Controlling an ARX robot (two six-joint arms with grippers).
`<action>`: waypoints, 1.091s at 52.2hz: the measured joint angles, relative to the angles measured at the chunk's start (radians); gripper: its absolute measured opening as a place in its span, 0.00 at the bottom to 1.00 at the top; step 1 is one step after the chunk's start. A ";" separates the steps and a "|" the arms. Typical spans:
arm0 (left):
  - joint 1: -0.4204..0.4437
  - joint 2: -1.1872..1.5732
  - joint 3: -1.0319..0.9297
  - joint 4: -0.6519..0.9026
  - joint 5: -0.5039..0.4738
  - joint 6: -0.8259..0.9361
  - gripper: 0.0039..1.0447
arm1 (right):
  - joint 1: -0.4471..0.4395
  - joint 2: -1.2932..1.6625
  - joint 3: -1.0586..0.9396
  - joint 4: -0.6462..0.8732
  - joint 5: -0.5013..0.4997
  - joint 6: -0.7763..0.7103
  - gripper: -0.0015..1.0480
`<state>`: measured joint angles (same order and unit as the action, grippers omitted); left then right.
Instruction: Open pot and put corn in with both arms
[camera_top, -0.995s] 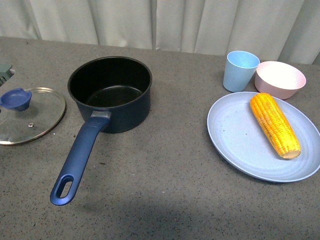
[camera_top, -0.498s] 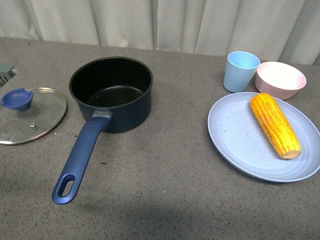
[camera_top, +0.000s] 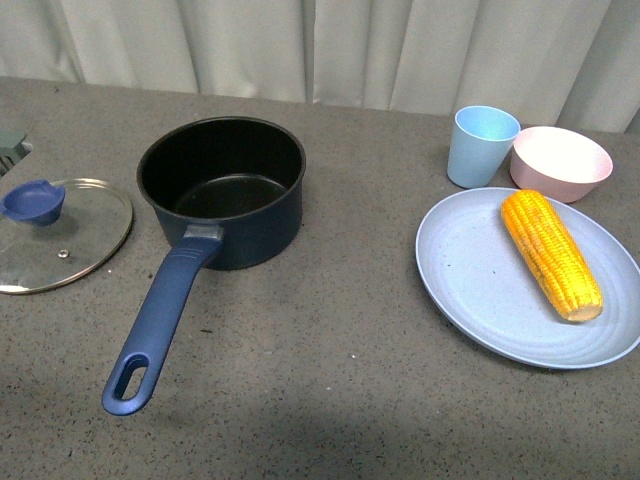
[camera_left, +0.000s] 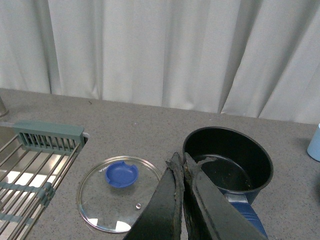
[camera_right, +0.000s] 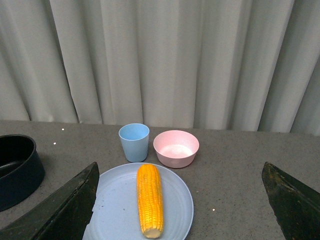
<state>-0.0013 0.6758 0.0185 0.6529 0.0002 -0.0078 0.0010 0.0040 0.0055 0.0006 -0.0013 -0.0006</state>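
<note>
The navy pot (camera_top: 222, 190) stands open on the grey table, its long blue handle (camera_top: 155, 320) pointing toward the near edge. Its glass lid (camera_top: 55, 235) with a blue knob lies flat to the pot's left. The corn (camera_top: 551, 252) lies on a pale blue plate (camera_top: 470, 280) at the right. Neither arm shows in the front view. My left gripper (camera_left: 179, 162) is shut and empty, held above the table between the lid (camera_left: 117, 192) and the pot (camera_left: 227, 160). My right gripper (camera_right: 180, 200) is open wide, held back from the corn (camera_right: 150, 199) on its plate (camera_right: 120, 210).
A light blue cup (camera_top: 481, 143) and a pink bowl (camera_top: 560, 160) stand behind the plate. A metal dish rack with a green-grey bar (camera_left: 47, 136) sits beyond the lid. A white curtain hangs behind the table.
The objects sit slightly lower in the front view than before, as if the view shifted a little. Nothing on the table has moved relative to the rest.
</note>
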 joint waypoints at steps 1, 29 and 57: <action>0.000 -0.022 0.000 -0.019 0.000 0.000 0.03 | 0.000 0.000 0.000 0.000 0.000 0.000 0.91; 0.000 -0.335 0.000 -0.309 0.000 0.000 0.03 | 0.000 0.000 0.000 0.000 0.000 0.000 0.91; 0.000 -0.504 0.000 -0.478 0.000 0.000 0.03 | 0.000 0.000 0.000 0.000 0.000 0.000 0.91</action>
<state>-0.0013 0.1719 0.0185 0.1753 -0.0002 -0.0078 0.0010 0.0040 0.0055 0.0006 -0.0013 -0.0006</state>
